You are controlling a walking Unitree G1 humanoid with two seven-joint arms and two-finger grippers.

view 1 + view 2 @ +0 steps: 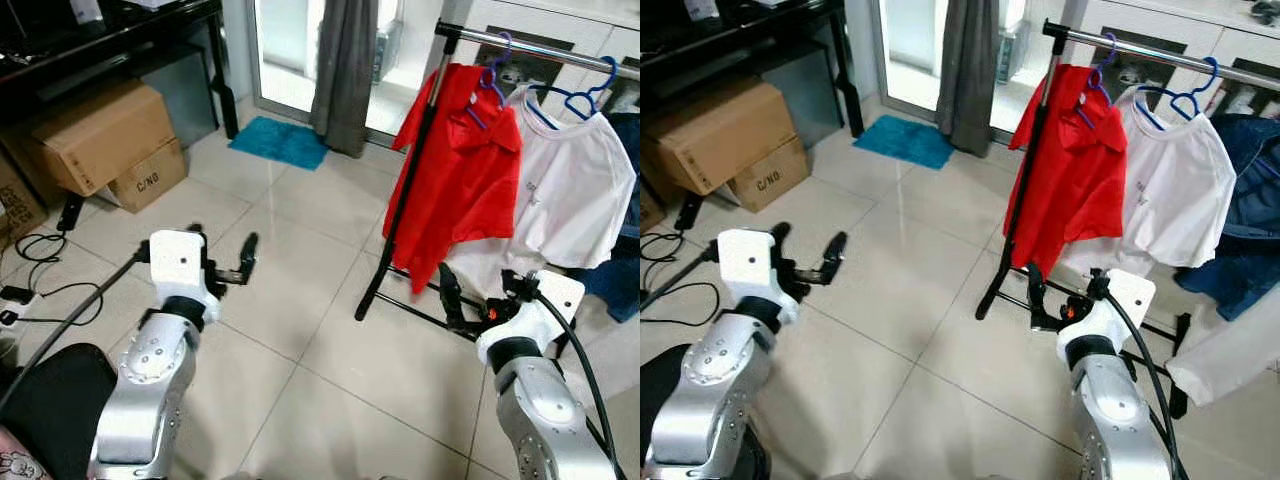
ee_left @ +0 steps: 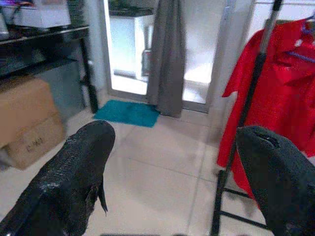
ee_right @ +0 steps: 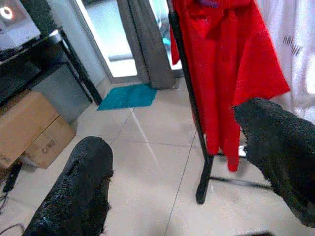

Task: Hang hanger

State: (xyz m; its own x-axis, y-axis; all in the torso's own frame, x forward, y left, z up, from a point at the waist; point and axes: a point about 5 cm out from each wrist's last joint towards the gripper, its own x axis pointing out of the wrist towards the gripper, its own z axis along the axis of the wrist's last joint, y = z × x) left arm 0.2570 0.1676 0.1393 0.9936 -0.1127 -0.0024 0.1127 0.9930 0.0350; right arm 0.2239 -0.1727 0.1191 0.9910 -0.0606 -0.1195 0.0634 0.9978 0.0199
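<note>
Both grippers are spread and empty: left gripper [image 1: 222, 258] over the floor tiles, right gripper [image 1: 1035, 298] near the rack [image 1: 402, 220] foot. Blue hangers [image 1: 589, 99] hold shirts on the rail. A cardboard box [image 1: 147, 176] reads "C/NO"

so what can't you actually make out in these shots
- Clothes rail: its far end runs off the right edge of both eye views.
- Blue hanger: its lower part is hidden inside the white shirt.
- Rack base: partly hidden behind the right gripper.
- Left gripper and right gripper: both open, holding nothing.
</note>
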